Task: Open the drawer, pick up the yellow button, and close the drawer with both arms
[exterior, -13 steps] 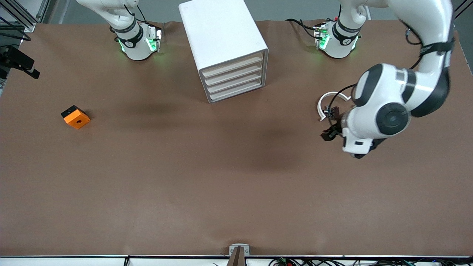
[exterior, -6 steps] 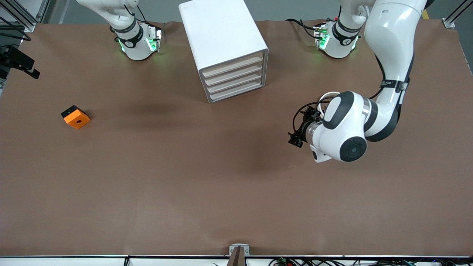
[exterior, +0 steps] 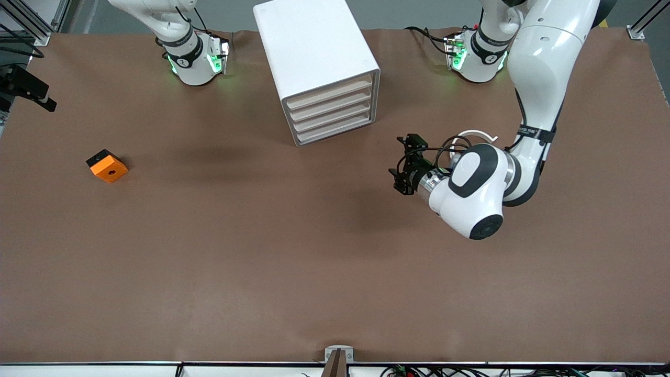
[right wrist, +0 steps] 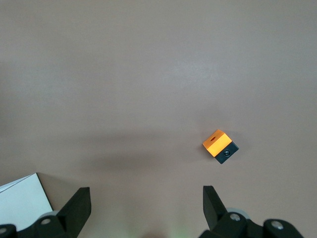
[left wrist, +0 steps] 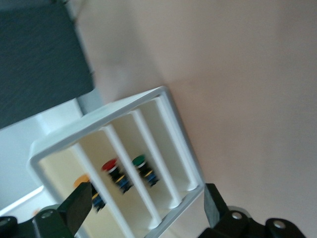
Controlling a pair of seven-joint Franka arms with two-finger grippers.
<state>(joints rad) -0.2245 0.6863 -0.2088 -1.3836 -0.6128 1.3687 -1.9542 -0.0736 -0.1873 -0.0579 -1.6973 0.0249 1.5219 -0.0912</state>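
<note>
Both your grippers gape wide, empty: left gripper (exterior: 400,165) faces the shut drawer (exterior: 328,90); right gripper (right wrist: 146,208) waits high.

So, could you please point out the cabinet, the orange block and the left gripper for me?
cabinet (exterior: 309,42), front view, on its white top panel.
orange block (exterior: 108,169), front view, on its orange top face beside the hole.
left gripper (exterior: 405,165), front view, midway between its open fingertips, over bare table near the drawer fronts.
</note>
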